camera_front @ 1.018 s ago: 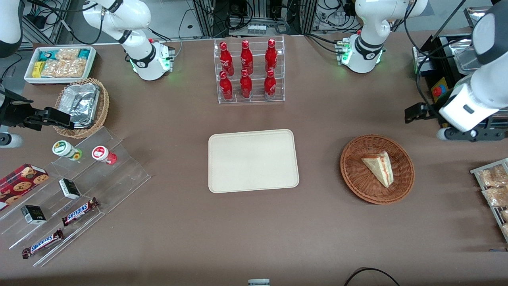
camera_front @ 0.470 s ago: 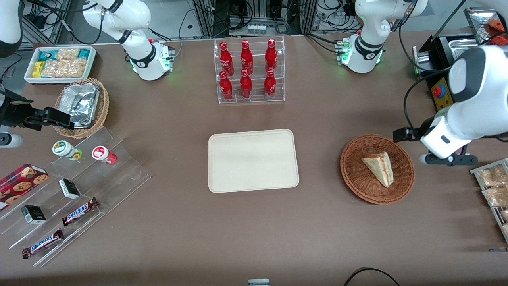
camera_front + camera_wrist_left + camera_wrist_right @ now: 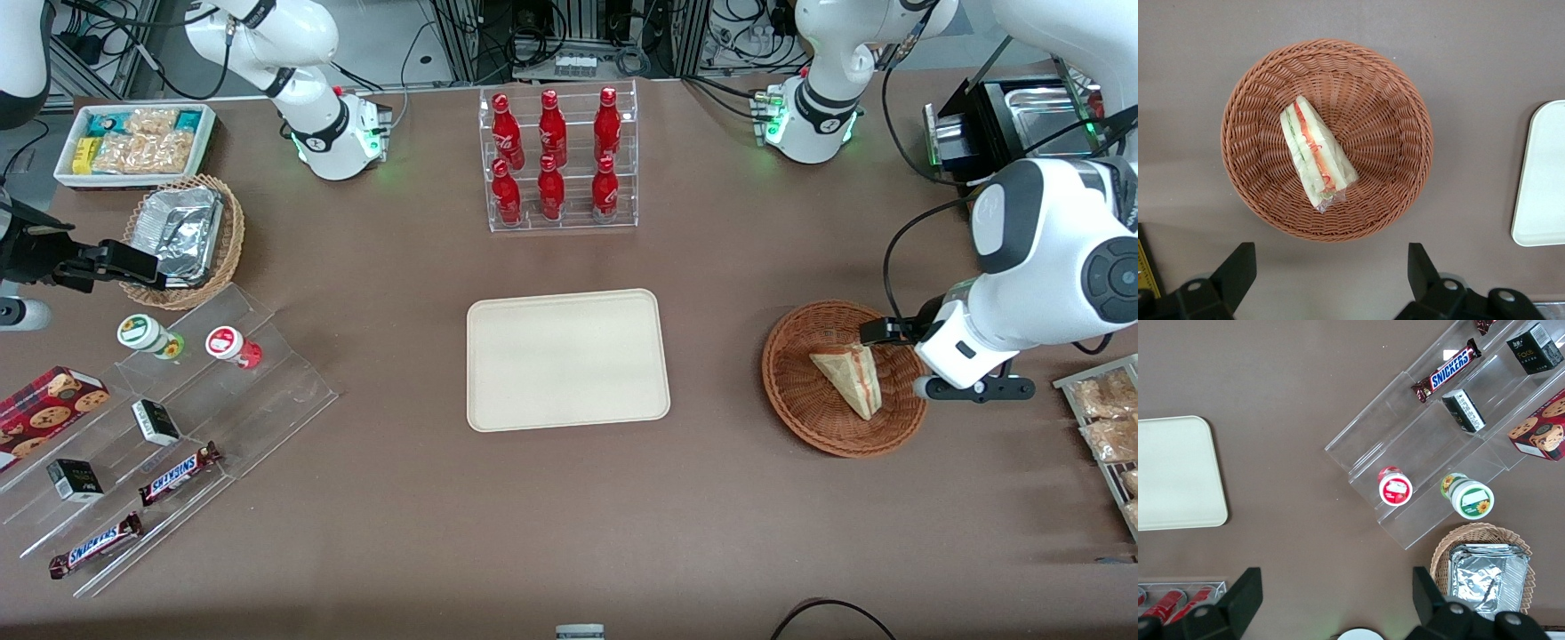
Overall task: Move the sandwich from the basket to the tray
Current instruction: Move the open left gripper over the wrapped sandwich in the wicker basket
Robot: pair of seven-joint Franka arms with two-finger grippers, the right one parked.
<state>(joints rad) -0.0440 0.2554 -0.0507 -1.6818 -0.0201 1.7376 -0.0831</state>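
- Step in hand, as I judge it: the approach for the pick; the sandwich (image 3: pixel 1316 155) lies in the basket (image 3: pixel 1401 143), untouched, and the tray (image 3: pixel 567 359) toward the table's middle has nothing on it
- The gripper (image 3: pixel 1330 273) hangs above the basket just inside its rim, on the side toward the working arm's end; it is not yet over the wedge
- Fingers (image 3: pixel 1238 267) stand wide apart; they hold nothing and touch nothing; the gap looks ample for the sandwich's thickness
- Sandwich: lying on its side near the basket's centre, red and green filling edge showing, clear wrap puckered at its wider end
- Next move likely calls for shifting over the wedge, turning the wrist so the fingers meet its two flat bread faces, then descending without catching the rim; a gentle close, since the bread should squash easily
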